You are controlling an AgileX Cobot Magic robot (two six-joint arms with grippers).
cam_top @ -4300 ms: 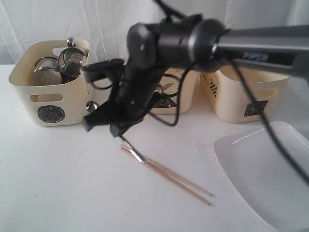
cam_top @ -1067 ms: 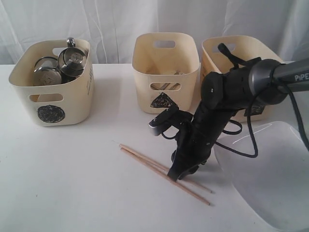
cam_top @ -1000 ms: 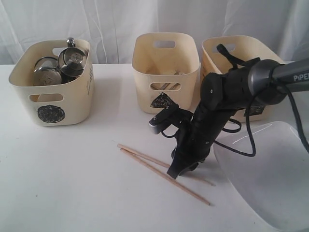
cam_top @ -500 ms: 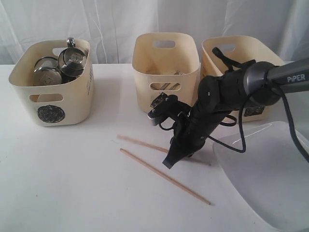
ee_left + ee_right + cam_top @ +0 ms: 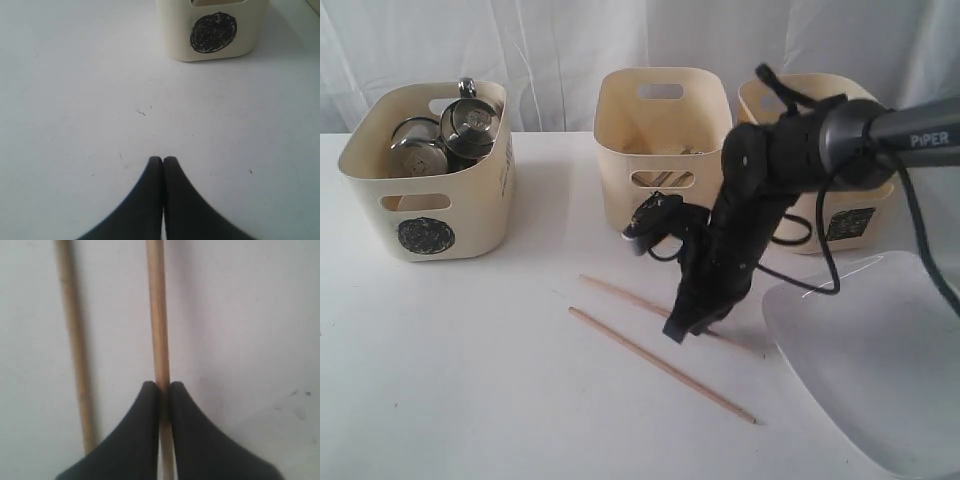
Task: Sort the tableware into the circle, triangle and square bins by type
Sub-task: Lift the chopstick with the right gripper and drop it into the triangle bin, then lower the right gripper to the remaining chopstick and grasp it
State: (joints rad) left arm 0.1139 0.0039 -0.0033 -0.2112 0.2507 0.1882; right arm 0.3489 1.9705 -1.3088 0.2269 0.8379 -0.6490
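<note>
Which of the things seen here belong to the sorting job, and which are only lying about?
Job:
- circle bin, steel mugs inside
- triangle bin
- square bin
- gripped chopstick, in the right gripper
- loose chopstick
- white plate

Not the job:
- white table
- curtain
No stray objects are visible.

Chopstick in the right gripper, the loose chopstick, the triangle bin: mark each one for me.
Held chopstick point(image 5: 157, 315), right wrist view, shaft just beyond the jaws.
Loose chopstick point(image 5: 660, 365), exterior view, middle of the shaft.
Triangle bin point(image 5: 620, 165), exterior view, front wall.
</note>
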